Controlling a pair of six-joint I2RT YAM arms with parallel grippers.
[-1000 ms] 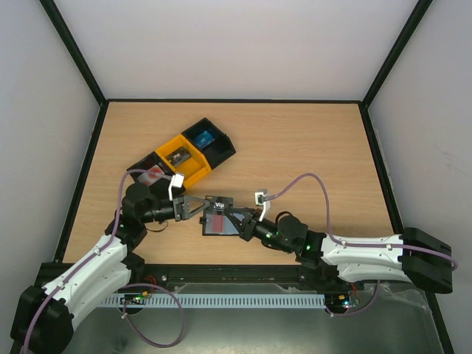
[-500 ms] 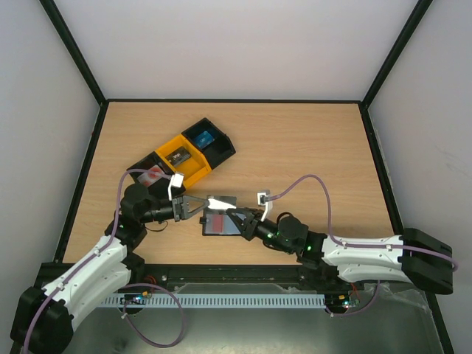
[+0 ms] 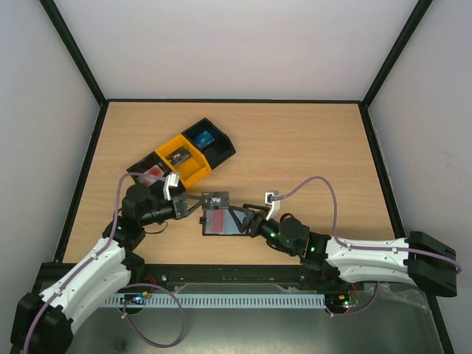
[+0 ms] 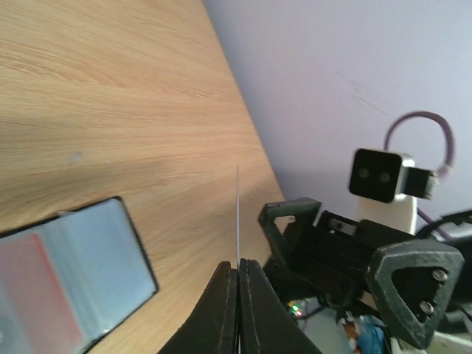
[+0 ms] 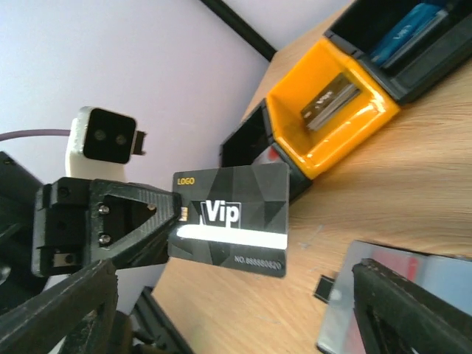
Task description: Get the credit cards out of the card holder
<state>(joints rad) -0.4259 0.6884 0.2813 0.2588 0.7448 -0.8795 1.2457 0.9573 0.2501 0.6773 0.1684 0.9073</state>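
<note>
The black Vip card (image 5: 230, 220) now hangs clear of the card holder (image 3: 230, 224) at its 12 o'clock, clamped in the left gripper (image 3: 195, 207), while the right gripper (image 3: 246, 217) at 3 o'clock has backed off, spread wide, leaving a red card (image 4: 29, 289) still to extract.

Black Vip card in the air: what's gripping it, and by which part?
The left arm's jaws pinch the black Vip card by one short end, at the very edge. The right arm's jaws stand open.
</note>
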